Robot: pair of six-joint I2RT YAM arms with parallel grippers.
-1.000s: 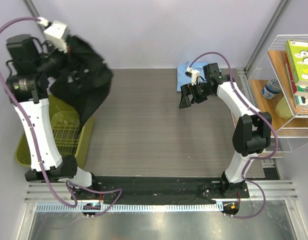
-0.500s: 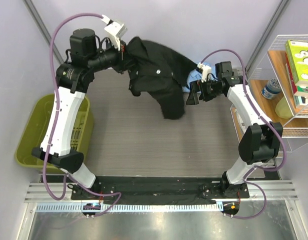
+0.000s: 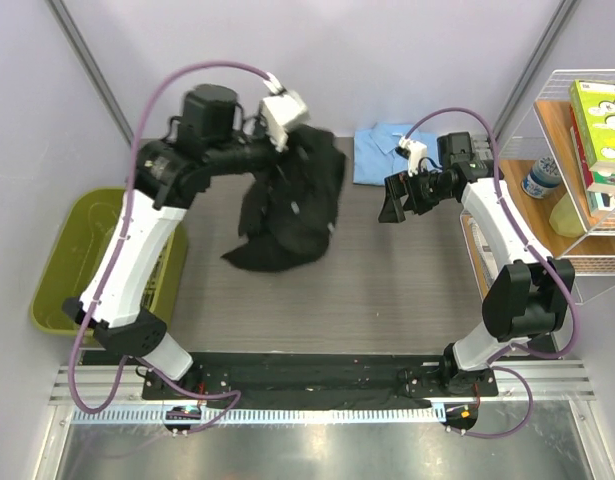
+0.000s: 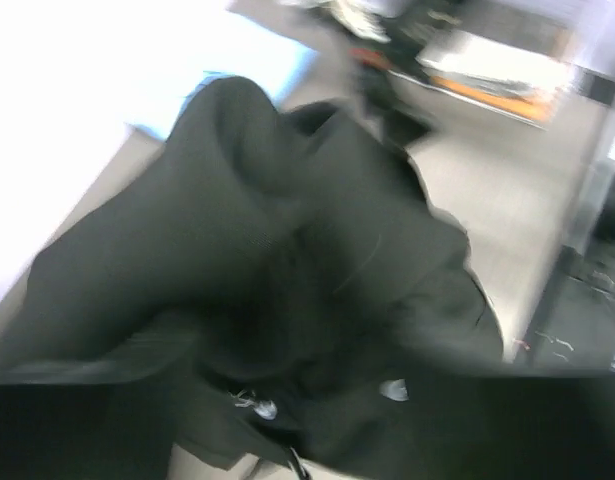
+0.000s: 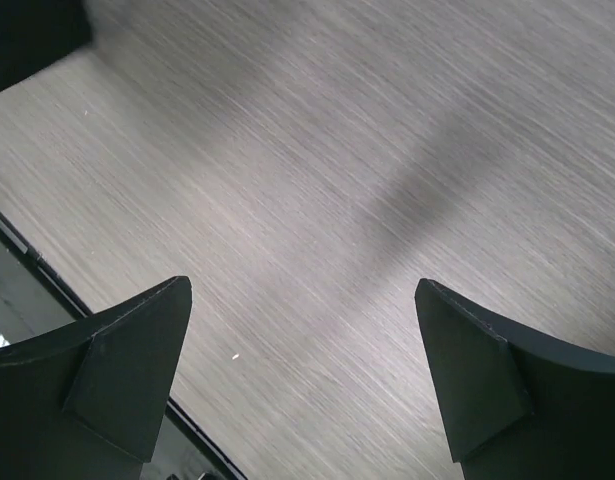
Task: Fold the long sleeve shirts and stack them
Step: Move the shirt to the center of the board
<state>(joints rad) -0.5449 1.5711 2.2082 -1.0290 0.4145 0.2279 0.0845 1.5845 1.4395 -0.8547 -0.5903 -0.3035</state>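
grey wood-grain table (image 3: 407,290), pale lilac walls (image 3: 417,50) behind it, metal rail (image 3: 317,415) along the near edge. green bin (image 3: 59,262) sits off the table's left edge. its slotted inner wall shows, and its right part is hidden behind the left arm (image 3: 137,240). wire shelf (image 3: 597,262) off the right edge holds green boxes (image 3: 599,120), a bottle (image 3: 540,178) with a blue label, and a yellow-green thing too small to name.

black shirt (image 3: 287,215) is a crumpled heap toward the far edge, left of centre. its lower folds are spread on the table and its top is bunched up against the left gripper (image 3: 287,130). left wrist view is motion-blurred and filled with black cloth. a couple of pale buttons are just visible, but the pincer tips can't be made out – cannot tell whether it is clenched on the shirt or released.

light blue shirt (image 3: 379,152) lies folded flat at the far edge, right of centre, collar toward the far wall, apart from the black shirt. right gripper (image 3: 395,203) hovers over bare table just on the near side of the light blue shirt. right wrist view shows both fingers (image 5: 117,390) spread wide with only table grain between them – released.
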